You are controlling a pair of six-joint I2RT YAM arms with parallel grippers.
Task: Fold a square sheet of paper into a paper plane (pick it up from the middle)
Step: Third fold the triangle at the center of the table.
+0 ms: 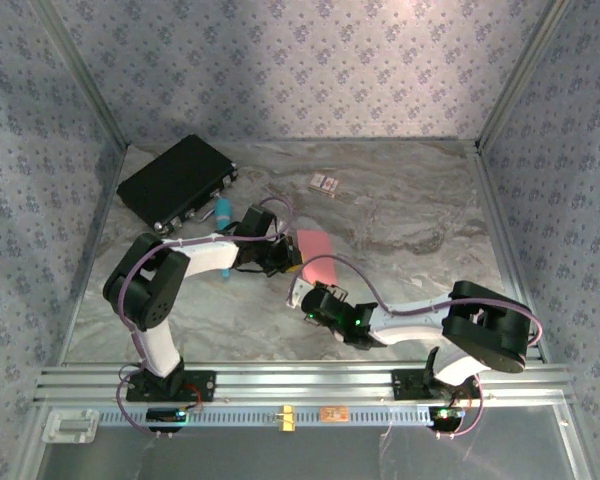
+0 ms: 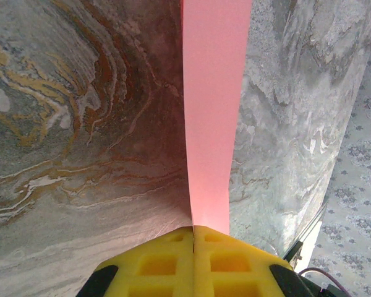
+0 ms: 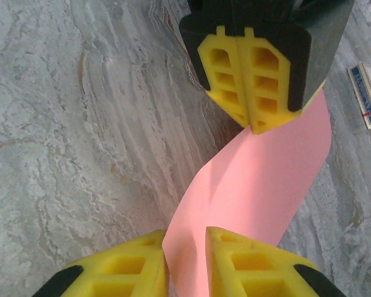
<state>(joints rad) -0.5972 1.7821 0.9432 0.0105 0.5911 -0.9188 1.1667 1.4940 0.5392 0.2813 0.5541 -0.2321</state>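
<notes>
Our left gripper [image 2: 193, 230] is clenched on 1 edge of the square sheet of paper [image 2: 213, 93], its 2 yellow pads pressed flat together. Our right gripper [image 3: 185, 238] straddles the opposite end with a gap between its pads, apparently not pinching yet. The sheet hangs curved between them above the marbled table [image 3: 62, 124]. We judge it feather-light, limp and easily creased or torn. It is best taken at an edge, flat between the pads, under gentle tension.
</notes>
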